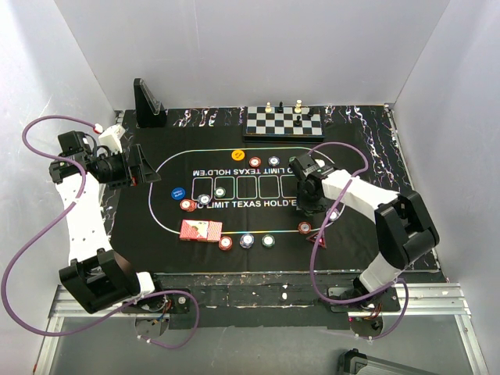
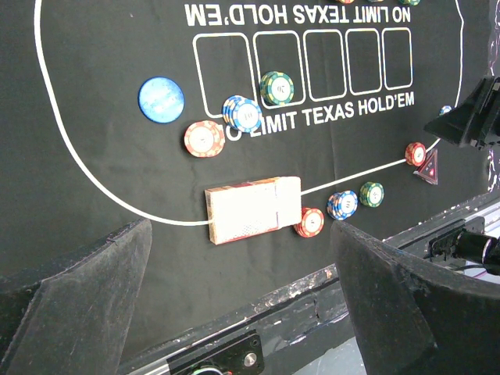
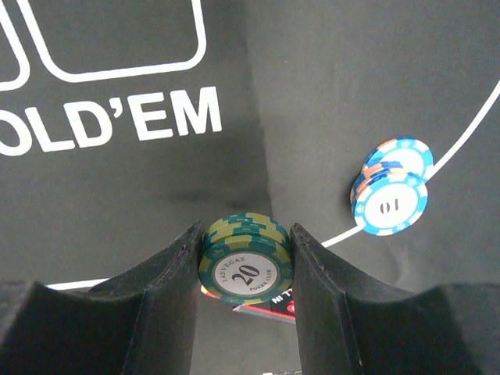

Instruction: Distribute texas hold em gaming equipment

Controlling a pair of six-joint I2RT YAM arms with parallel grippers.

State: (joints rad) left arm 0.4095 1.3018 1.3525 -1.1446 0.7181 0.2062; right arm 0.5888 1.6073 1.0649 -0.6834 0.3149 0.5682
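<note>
**Right claw.** The right claw (image 3: 248, 238) is found pinching a small stack of green-and-cream round poker chips (image 3: 247, 269) by its rim, one finger on each side. The top chip is marked 20. The stack appears to be held clear of the black printed felt mat (image 3: 117, 195), over its right part, near the white curved line. A red object is partly seen beneath the stack and cannot be identified. A stack of blue-and-white round poker chips (image 3: 391, 195) stands near, apart from the claw.

**Left claw.** The left claw (image 1: 143, 168) is spread wide and empty, held at the left side of the desk (image 1: 359, 117). It is well apart from the deck of red-patterned-back playing cards (image 1: 201, 230), which lies at the mat's near edge.

**Risks noted:**
- Only the rims are gripped, so a lower chip may slip out if the fingers bear mainly on the upper chips.
- If the stack is released from height, chips are likely to roll or scatter.
- A sideways move at low height could knock the blue-and-white stack.
- The unidentified red object could be struck if the stack is lowered straight down.
</note>
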